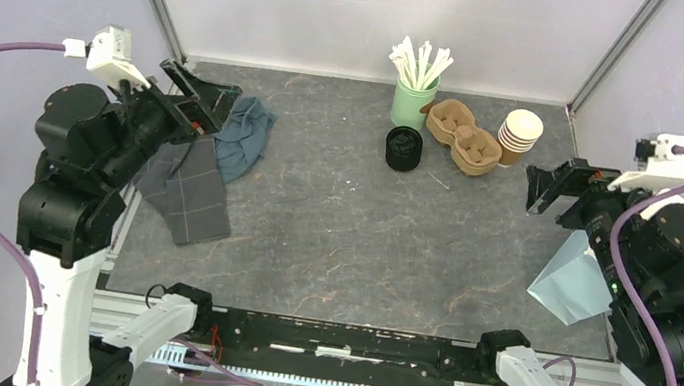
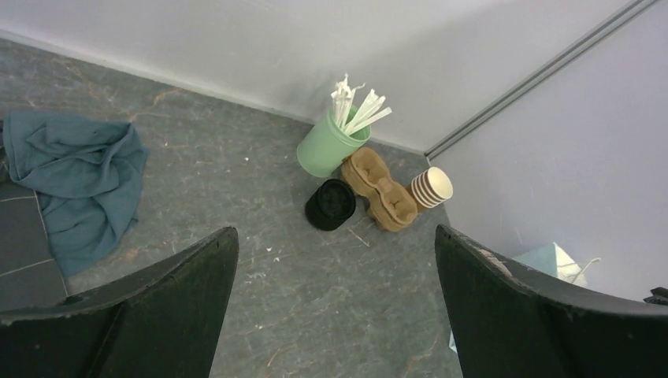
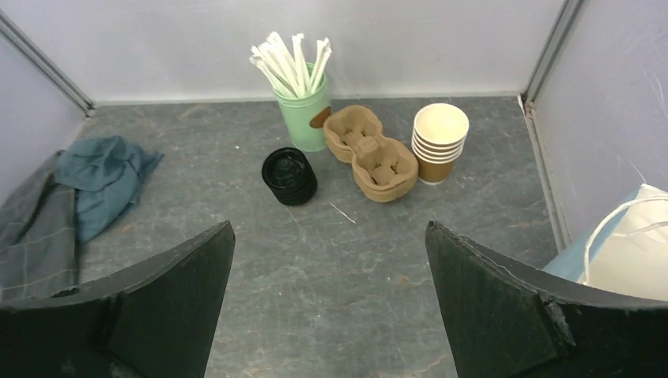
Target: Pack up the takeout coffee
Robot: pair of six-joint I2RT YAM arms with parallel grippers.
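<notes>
Along the counter's (image 1: 332,232) far edge, found no lidded coffee: only stacked open cups (image 1: 520,135), black lids (image 1: 404,148) and cardboard carrier (image 1: 464,137), near together. Saw left tool (image 2: 335,229) and right tool (image 3: 328,224) both spread, empty. Judged it wise to lift one cup off squarely, gripping below the rim.

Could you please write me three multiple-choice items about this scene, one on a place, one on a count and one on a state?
1. Where is the stack of black lids relative to the cardboard cup carrier?
A. Inside it. B. Beside it. C. On top of it.
2. How many wells has the carrier?
A. Two. B. Four. C. Six.
3. How do the left hand and right hand stand?
A. Both shut. B. Both open, empty. C. Left shut, right open.

Key: 1 B, the lids sit next to the carrier; 2 A, two wells show; 3 B, each wrist view shows fingers wide apart with nothing between.
</notes>
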